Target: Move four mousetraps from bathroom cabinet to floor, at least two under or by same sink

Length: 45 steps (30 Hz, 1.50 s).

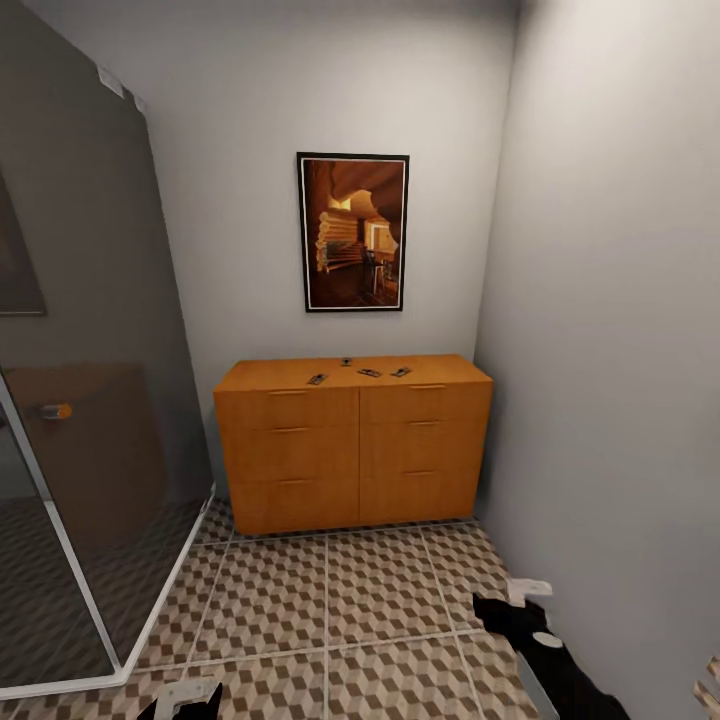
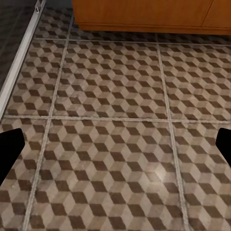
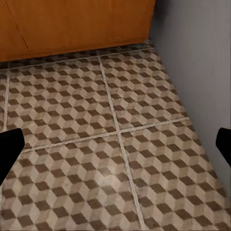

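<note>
Both our tools hang spread and empty, the left tool (image 2: 115, 144) and right tool (image 3: 115, 144) over the bathroom floor (image 1: 370, 610). Nothing is moved yet: four mousetraps (image 1: 370, 373) lie atop the cabinet (image 1: 355, 450) ahead. The glass shower screen (image 1: 90, 400) narrows our left.

Both arms hang low. The left hand (image 2: 115, 144) has its fingers (image 2: 9, 149) spread wide with nothing between them. The right hand (image 3: 115, 147) is likewise spread and empty, its dark forearm (image 1: 560, 665) angled forward.
</note>
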Motion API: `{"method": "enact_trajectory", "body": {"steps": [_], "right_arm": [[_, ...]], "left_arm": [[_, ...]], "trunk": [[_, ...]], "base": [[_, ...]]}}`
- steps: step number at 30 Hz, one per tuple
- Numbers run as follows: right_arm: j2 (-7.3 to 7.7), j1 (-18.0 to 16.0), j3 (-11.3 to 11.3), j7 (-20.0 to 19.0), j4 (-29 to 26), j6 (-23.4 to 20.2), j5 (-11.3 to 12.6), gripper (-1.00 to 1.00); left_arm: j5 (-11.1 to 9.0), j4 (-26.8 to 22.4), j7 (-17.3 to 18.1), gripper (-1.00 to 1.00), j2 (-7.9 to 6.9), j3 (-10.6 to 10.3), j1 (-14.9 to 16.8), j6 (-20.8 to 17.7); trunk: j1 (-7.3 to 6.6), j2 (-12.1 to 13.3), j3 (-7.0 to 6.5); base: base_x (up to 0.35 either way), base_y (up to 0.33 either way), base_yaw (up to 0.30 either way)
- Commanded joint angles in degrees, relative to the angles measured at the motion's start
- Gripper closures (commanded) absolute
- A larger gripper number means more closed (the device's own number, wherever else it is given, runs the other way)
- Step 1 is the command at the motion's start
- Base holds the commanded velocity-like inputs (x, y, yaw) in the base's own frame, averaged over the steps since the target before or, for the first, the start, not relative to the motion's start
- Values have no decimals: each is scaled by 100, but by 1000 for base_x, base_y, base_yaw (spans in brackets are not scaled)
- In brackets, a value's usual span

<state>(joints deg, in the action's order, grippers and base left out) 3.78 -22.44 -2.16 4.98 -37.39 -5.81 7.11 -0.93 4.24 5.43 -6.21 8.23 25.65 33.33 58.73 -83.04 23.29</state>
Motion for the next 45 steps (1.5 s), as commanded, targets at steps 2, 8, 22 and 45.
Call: {"method": "enact_trajectory", "body": {"steps": [2, 8, 22, 45], "right_arm": [[35, -30, -22, 109, -862, -803, 32, -100], [174, -780, -20, 218, -3029, -3327, -4, -100], [188, -4158, -5, 266, -1662, -5008, 24, -100], [-252, -5638, -9, 275, 650, -5004, 18, -100]], "left_arm": [[-12, 24, 51, -100, -4, 48, 10, 31], [-12, 24, 51, -100, 37, 48, 10, 27], [-12, 24, 46, -100, 118, 47, 10, 24], [-12, 24, 46, -100, 155, 51, 10, 24]], "trunk": [[0, -4, 7], [0, -4, 7], [0, -4, 7], [0, -4, 7]], "base": [[0, 0, 0], [0, 0, 0], [0, 0, 0], [54, 17, 0]]}}
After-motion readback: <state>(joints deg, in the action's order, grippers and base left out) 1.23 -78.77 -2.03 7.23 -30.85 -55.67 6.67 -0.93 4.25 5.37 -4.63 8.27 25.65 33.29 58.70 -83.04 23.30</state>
